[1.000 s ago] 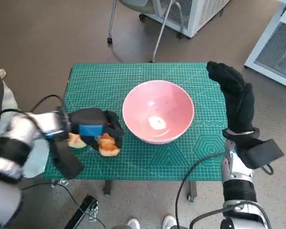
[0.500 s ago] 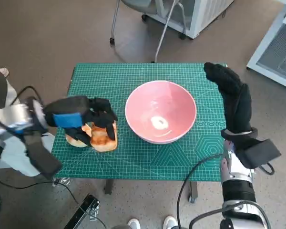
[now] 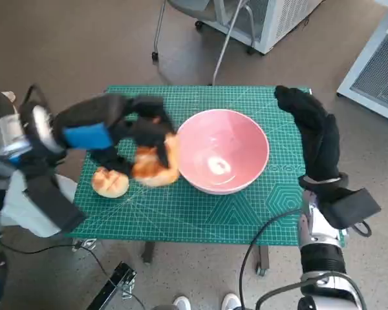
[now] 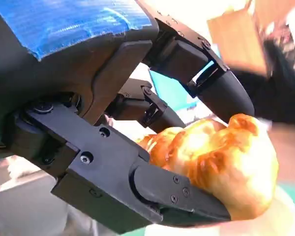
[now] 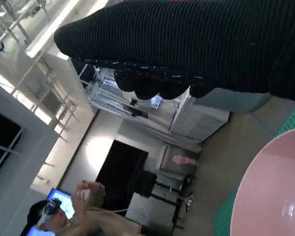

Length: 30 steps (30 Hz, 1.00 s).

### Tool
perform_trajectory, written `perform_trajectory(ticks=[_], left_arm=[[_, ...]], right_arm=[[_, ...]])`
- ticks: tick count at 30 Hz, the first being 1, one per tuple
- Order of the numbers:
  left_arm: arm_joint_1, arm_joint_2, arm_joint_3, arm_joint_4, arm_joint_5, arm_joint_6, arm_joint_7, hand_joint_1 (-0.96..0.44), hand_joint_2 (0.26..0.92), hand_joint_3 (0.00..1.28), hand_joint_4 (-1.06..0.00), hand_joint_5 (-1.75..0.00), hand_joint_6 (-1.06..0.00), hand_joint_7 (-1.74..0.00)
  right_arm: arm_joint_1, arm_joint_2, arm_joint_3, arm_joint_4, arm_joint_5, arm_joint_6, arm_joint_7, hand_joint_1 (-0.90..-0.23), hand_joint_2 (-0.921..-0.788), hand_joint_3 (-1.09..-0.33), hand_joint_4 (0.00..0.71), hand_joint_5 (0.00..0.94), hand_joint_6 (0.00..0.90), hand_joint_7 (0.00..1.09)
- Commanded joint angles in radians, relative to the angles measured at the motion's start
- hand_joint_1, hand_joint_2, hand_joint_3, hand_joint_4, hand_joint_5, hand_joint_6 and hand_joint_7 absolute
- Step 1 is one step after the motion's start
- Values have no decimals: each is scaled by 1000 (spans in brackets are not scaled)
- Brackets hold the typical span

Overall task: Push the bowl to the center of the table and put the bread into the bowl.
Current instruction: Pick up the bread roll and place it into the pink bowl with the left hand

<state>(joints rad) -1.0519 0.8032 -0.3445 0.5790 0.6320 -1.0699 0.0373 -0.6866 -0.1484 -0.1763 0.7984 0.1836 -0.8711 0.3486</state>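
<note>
Green mat (image 3: 200,213): left hand (image 3: 139,132) grips bread (image 3: 156,165) beside bowl (image 3: 223,150); right hand (image 3: 313,132) flat, holding nothing.

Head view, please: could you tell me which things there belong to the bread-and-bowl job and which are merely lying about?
Belonging to the job:
- pink bowl
- bread held by the left hand
- second bread roll on the mat
- right hand, open beside the bowl

Lying about:
- chair legs
- white cabinet
- black cable
</note>
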Motion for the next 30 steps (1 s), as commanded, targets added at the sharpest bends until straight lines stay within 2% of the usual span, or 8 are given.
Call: perform_trajectory(ticks=[1,6,15,22,26,27,29,30], left_arm=[[-55,-80,-8,46,65,36,17,-1,785,259,-655,-1146,-780,-1121],[-141,-185,-73,169,187,93,80,-2,897,147,-574,-1153,-661,-1284],[-256,-339,-168,412,266,165,129,-4,906,141,-519,-1311,-683,-1156],[-292,-415,-215,544,266,244,76,-3,915,108,-532,-1381,-711,-1035],[-290,-445,-215,584,234,311,-15,-1,920,192,-462,-1400,-569,-1225],[-288,-449,-214,587,228,325,-35,-19,885,189,-406,-1135,-473,-1033],[-280,-457,-210,586,213,369,-99,-56,874,120,-388,-624,-405,-653],[-277,-459,-209,582,208,391,-130,-65,876,101,-388,-516,-396,-575]], right_arm=[[14,1,-2,23,14,5,16,-578,-921,-798,386,24,-1,775],[21,-1,-4,20,22,2,24,-583,-921,-796,386,23,0,775],[34,-5,-8,9,24,-3,24,-587,-921,-791,387,23,2,775],[47,-8,-18,1,30,-6,22,-581,-921,-788,389,22,6,769],[49,-10,-28,7,39,-6,24,-580,-921,-783,401,25,33,749],[50,-9,-29,7,39,-6,22,-581,-921,-781,406,26,45,744],[53,-7,-32,6,41,-8,20,-583,-921,-776,412,27,62,736],[55,-5,-33,3,42,-9,18,-584,-921,-774,413,27,66,734]])
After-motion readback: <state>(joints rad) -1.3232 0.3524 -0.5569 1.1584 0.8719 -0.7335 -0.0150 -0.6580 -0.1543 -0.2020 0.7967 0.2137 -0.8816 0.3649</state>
